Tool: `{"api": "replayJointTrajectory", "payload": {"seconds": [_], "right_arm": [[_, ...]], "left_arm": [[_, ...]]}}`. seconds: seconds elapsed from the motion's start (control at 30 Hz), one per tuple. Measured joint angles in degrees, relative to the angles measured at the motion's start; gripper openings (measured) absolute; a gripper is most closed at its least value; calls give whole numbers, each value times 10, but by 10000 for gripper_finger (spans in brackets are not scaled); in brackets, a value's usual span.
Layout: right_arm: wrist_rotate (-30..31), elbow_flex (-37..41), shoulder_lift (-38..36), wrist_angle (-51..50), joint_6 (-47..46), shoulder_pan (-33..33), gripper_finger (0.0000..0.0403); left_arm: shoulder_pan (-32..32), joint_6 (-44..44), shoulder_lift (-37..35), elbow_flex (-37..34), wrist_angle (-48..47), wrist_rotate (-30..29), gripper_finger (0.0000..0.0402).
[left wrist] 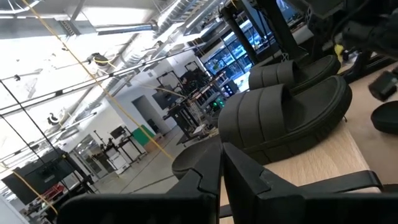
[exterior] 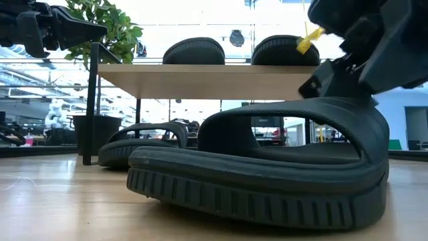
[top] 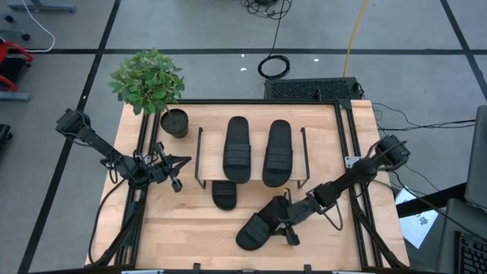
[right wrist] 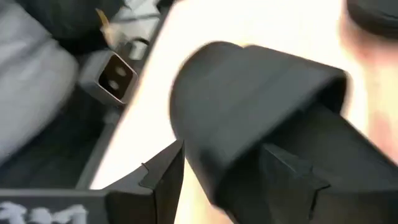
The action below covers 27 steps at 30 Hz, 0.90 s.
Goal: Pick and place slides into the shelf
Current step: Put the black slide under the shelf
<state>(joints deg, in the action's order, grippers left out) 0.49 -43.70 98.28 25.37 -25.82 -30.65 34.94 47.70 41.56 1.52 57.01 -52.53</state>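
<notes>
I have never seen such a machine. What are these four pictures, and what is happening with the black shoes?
Two robot arms work at a wooden table. One picture looks down from above, one looks level across the table, and two come from cameras on the wrists. Two slides lie on top of the small shelf; a third lies half under it. The right gripper is at the fourth slide, with its fingers either side of the strap. The left gripper waits shut beside the shelf, near a potted plant.

Two slides [top: 237, 148] atop the shelf [top: 202, 156], one beneath, one in front.
</notes>
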Motion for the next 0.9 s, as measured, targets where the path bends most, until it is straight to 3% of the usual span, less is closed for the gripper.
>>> {"api": "replayJointTrajectory", "payload": {"seconds": [0.17,0.33,0.5,0.67,0.73,0.9], "right_arm": [[94,0,-69,-78,17,-32,188],[161,0,-98,-39,61,-61,186],[164,0,-57,29,78,-62,146],[174,-19,11,147,138,-62,47],[173,-45,33,136,138,-65,13],[157,-126,76,41,82,-75,16]], "left_arm": [[0,0,0,0,0,0,24],[0,0,0,0,0,0,24],[0,0,0,0,0,0,24],[0,1,0,0,0,0,24],[0,1,0,0,0,0,24],[0,1,0,0,-3,-1,24]]}}
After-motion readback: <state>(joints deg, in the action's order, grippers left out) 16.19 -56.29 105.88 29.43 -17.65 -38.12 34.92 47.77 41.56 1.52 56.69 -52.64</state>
